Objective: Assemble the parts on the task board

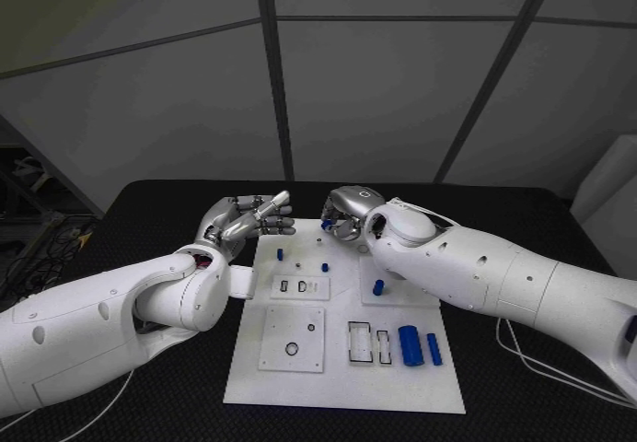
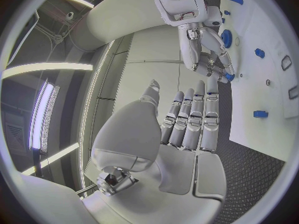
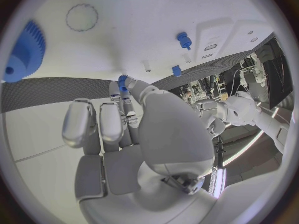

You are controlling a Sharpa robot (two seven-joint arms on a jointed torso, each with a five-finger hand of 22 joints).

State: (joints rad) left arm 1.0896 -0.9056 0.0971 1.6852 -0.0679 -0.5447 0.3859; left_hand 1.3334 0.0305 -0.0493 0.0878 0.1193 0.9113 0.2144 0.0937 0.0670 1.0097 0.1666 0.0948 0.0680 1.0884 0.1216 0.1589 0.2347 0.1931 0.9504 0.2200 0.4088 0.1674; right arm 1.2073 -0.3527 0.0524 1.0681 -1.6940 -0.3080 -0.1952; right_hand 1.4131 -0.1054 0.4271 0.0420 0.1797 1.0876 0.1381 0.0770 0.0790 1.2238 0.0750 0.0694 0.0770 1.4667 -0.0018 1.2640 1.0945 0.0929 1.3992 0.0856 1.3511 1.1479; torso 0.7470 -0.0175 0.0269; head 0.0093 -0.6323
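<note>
We read the right robot hand (image 3: 124, 129) pinching a small blue part (image 3: 122, 81) at its fingertips just over the task board (image 1: 399, 387), seating next; left robot hand (image 1: 246, 219) hovers beside, spread, empty.

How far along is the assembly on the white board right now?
Early on, it seems. A few small blue parts already stand at the far end of the white task board. The right hand pinches a small blue piece at its fingertips; the left hand holds nothing. Still loose at the near end: a blue cylinder and a thin blue bar.
</note>
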